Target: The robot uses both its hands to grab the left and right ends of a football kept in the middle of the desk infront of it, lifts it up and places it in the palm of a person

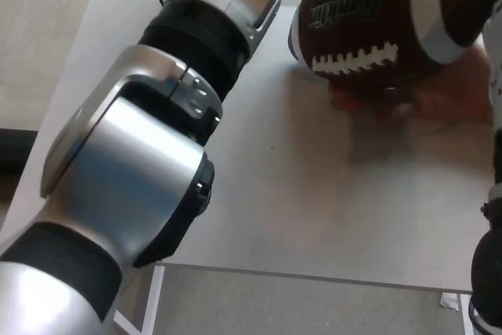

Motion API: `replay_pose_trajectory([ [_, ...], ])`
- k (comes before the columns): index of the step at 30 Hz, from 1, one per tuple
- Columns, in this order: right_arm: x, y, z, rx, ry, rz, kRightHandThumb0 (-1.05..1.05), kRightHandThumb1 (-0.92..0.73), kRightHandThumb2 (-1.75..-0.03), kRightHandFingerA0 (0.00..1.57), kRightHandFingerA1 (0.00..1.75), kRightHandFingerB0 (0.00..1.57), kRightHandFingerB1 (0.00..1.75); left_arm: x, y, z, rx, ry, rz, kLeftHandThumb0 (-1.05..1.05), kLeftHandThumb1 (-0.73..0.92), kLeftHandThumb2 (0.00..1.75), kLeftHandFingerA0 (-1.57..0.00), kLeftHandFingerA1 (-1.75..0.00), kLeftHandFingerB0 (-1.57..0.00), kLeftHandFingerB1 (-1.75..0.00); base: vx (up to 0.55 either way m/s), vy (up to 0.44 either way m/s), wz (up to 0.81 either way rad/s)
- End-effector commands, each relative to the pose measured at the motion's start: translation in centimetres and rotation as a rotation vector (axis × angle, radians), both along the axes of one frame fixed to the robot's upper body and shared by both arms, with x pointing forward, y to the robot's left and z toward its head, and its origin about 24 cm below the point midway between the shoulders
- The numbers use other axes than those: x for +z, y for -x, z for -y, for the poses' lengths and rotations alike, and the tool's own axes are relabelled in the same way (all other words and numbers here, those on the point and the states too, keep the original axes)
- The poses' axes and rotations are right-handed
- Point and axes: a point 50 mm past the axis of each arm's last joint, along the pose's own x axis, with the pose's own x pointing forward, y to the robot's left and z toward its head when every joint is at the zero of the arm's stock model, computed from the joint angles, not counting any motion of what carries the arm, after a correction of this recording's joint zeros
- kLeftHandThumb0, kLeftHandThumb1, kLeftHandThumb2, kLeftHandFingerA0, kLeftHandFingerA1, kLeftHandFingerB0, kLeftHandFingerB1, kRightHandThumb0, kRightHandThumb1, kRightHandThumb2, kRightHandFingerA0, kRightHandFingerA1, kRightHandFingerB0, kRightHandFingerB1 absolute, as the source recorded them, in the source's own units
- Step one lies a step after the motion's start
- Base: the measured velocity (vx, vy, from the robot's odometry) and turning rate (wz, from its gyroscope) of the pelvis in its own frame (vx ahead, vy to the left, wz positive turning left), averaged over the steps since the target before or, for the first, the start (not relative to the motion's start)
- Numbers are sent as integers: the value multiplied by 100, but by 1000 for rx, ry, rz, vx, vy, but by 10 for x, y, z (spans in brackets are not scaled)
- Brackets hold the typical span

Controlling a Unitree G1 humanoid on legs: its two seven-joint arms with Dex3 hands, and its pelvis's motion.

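Now the football [384, 25] is sitting at two o'clock in the head view, resting on the person's palm [439, 103] above the desk [314, 209]. Its long axis is running nine to three, tilting slightly. The left arm [188, 76] is reaching toward its nine o'clock end, the nearer one; only part of the left hand is showing, so I cannot tell the hands' grip.

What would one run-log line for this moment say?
phase: handover | football: resting on person's hand above desk | left arm: extended toward football | robot hands: left partly visible, right hidden
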Motion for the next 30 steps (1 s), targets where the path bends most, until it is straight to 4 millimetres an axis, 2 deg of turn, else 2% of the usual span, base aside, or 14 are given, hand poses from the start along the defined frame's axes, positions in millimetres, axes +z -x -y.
replay_pose_trajectory([
  [1, -3, -2, 17, -72, -44, -17, -82, -83, -65, 69, 60, 52, 37, 10, 1, 9, -68, -56, 7, -49, 77, 63, -57, -88, -55, -73, 0, 0, 0],
  [3, -10, -4, 12, -65, -46, -45, -81, -83, -65, 68, 59, 52, 37, 8, 1, 8, -65, -49, 2, -50, 78, 63, -55, -80, -53, -67, 0, 0, 0],
  [4, -20, -3, 15, -69, -72, -65, -81, -82, -65, 68, 62, 52, 38, 5, 3, 14, -62, -9, -23, -51, 75, 62, -66, -99, -51, -61, 0, 0, 0],
  [7, -43, 0, 22, -130, -53, -158, -79, -83, -65, 76, 60, 54, 38, -16, 7, 24, -87, -17, -55, -53, 80, 64, -53, -69, -41, -52, 0, 0, 0],
  [8, -52, 4, 28, -158, -60, -180, -78, -83, -65, 71, 58, 54, 38, -31, 8, 22, -99, -52, -85, -51, 82, 64, -66, -107, -48, -60, 0, 0, 0],
  [10, -56, 6, 31, -169, -58, -186, -76, -85, -65, 69, 54, 51, 39, -42, 8, 19, -86, -29, -113, -53, 77, 63, -65, -92, -35, -48, 0, 0, 0],
  [11, -59, 7, 32, -179, -58, -195, -77, -84, -66, 71, 54, 53, 38, -47, 8, 17, -69, -6, -136, -52, 80, 63, -69, -109, -40, -51, 0, 0, 0],
  [19, -71, 12, 36, -204, -69, -208, -78, -84, -65, 71, 52, 52, 37, -74, 12, 12, -35, 29, -197, -57, 81, 64, -66, -98, -29, -39, 0, 0, 0],
  [20, -73, 13, 37, -206, -65, -212, -77, -82, -66, 71, 51, 50, 37, -76, 12, 11, -34, 46, -202, -60, 65, 95, -66, -90, -23, -50, 0, 0, 0],
  [21, -74, 13, 37, -210, -47, -218, -78, -83, -65, 70, 51, 50, 37, -78, 12, 8, -37, 39, -200, -59, 82, 64, -69, -89, -33, -41, 0, 0, 0],
  [22, -74, 14, 38, -212, -37, -214, -78, -84, -65, 72, 53, 53, 38, -78, 11, 5, -37, 32, -194, -59, 65, 104, -76, -95, -30, -57, 0, 0, 0],
  [23, -73, 14, 38, -216, -32, -210, -78, -83, -65, 75, 55, 53, 39, -79, 10, 4, -39, 25, -187, -59, 82, 64, -70, -103, -44, -51, 0, 0, 0],
  [27, -65, 13, 40, -217, -16, -192, -83, -81, -65, 74, 56, 58, 39, -79, 9, -2, -22, 26, -166, -54, 84, 65, -59, -94, -49, -62, 0, 0, 0],
  [30, -59, 11, 43, -207, -32, -185, -81, -80, -65, 73, 55, 58, 39, -80, 8, -5, -11, 22, -164, -55, 84, 64, -59, -111, -47, -69, 0, 0, 0],
])
